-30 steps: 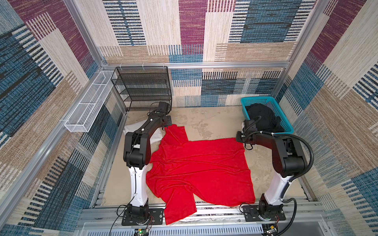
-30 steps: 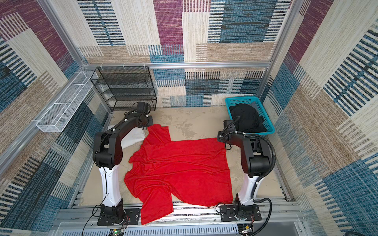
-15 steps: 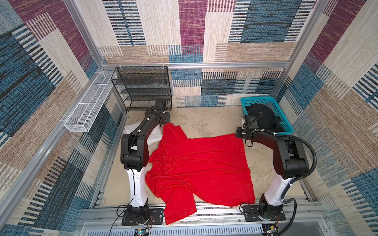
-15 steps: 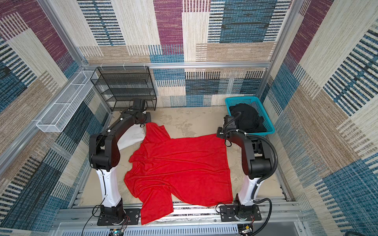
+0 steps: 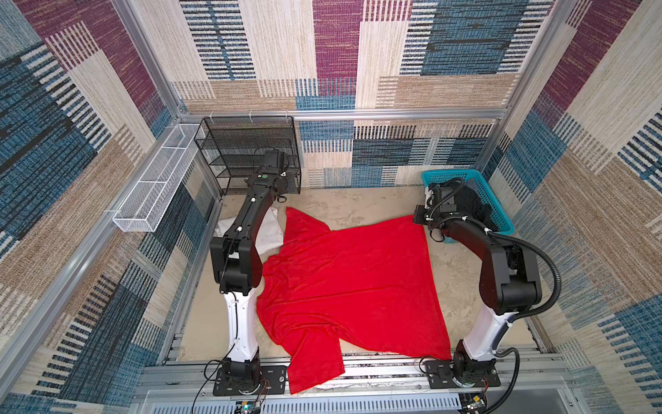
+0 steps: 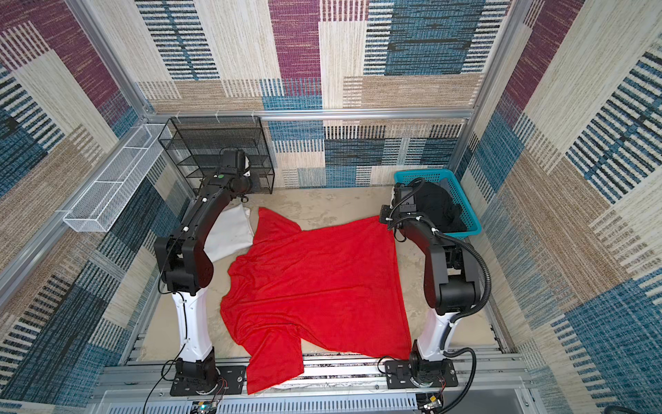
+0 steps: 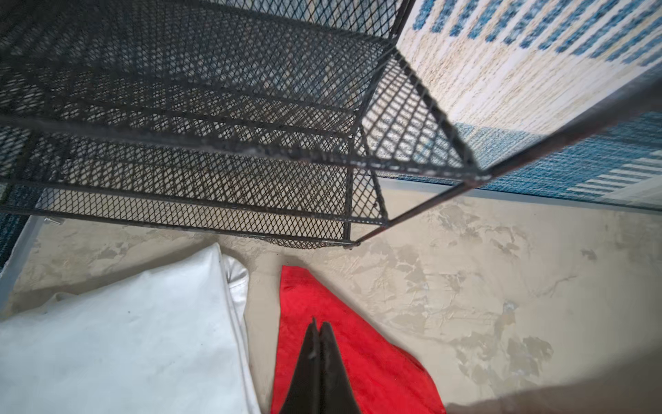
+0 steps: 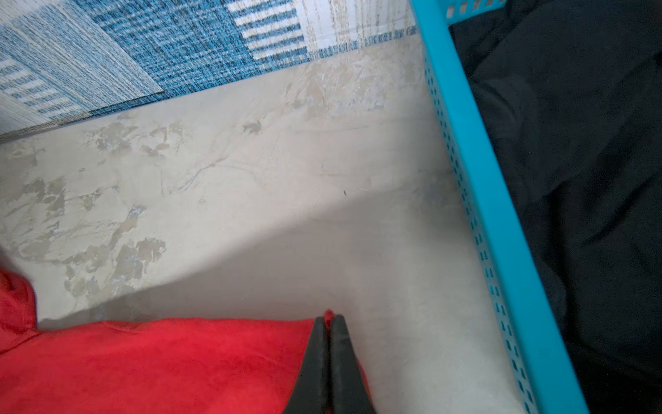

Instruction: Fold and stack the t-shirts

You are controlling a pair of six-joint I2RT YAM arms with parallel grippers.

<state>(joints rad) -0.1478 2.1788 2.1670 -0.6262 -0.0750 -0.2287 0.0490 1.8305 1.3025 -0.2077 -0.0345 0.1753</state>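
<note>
The red t-shirt point(image 5: 351, 279) point(image 6: 315, 279) lies spread over the middle of the table, and one sleeve hangs over the front rail. My left gripper point(image 7: 318, 324) is shut and empty above its far left corner point(image 7: 358, 358), close to the rack. My right gripper point(image 8: 329, 317) point(image 5: 416, 218) is shut on its far right corner point(image 8: 161, 365), where a bit of red cloth pokes out between the tips. A folded white t-shirt point(image 5: 272, 233) point(image 7: 125, 340) lies under the left arm. The black t-shirt point(image 5: 473, 204) point(image 8: 573, 161) sits bundled in the basket.
A teal basket point(image 5: 447, 174) point(image 8: 480, 179) stands at the back right, right beside the right gripper. A black mesh rack point(image 5: 247, 154) point(image 7: 215, 143) stands at the back left, just beyond the left gripper. A white wire basket point(image 5: 154, 186) hangs on the left wall.
Both arms have moved toward the back wall, drawing the red t-shirt's far edge with them. The right gripper has shut on its corner.
</note>
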